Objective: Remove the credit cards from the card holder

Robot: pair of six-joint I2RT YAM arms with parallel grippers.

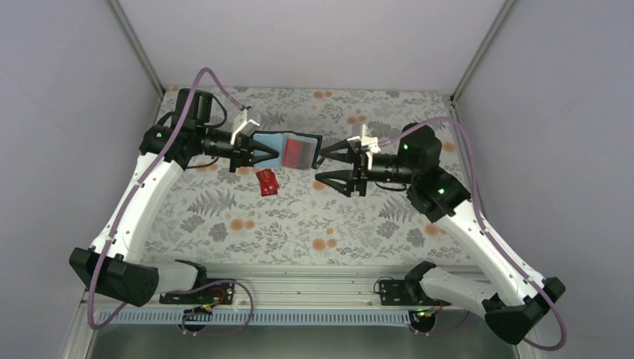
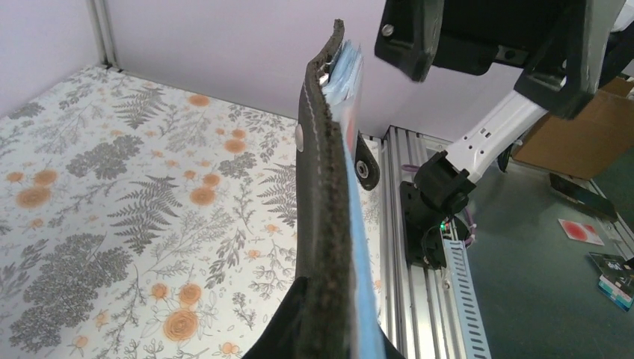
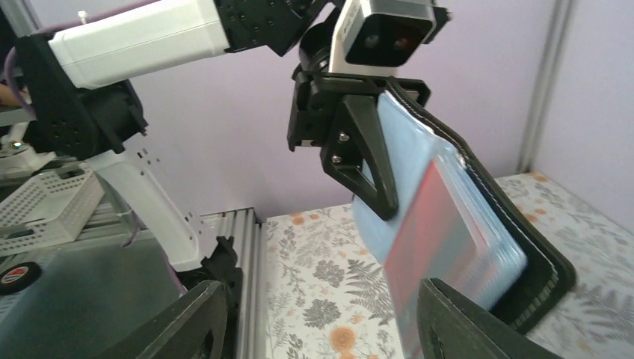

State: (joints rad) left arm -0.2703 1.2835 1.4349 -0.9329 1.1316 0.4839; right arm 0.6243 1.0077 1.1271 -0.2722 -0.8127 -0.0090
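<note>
The card holder (image 1: 288, 146) is held open in the air above the far middle of the table, its light blue inner face turned upward and its black leather outside underneath. A red card (image 1: 300, 153) lies flat against the blue face, toward the end farthest from the left arm. From the right wrist camera the same card shows as a red strip on the blue face, with the stitched black edge of the holder curving round behind it. From the left wrist camera the holder is seen edge-on, a thin dark strip with pale blue beside it.

A loose red card (image 1: 266, 182) lies on the table, just nearer the arms than the holder and clear of both grippers.

The left gripper (image 1: 258, 152) is clamped tight on the holder's left end, its black fingers (image 3: 359, 149) pressed against the blue face. The right gripper (image 1: 320, 167) faces it from the right with its jaws spread wide and nothing between them. Its upper finger sits close to the holder's free end; whether it touches cannot be told.

The table (image 1: 299, 232) wears a cloth printed with grey ferns and orange flowers.
</note>
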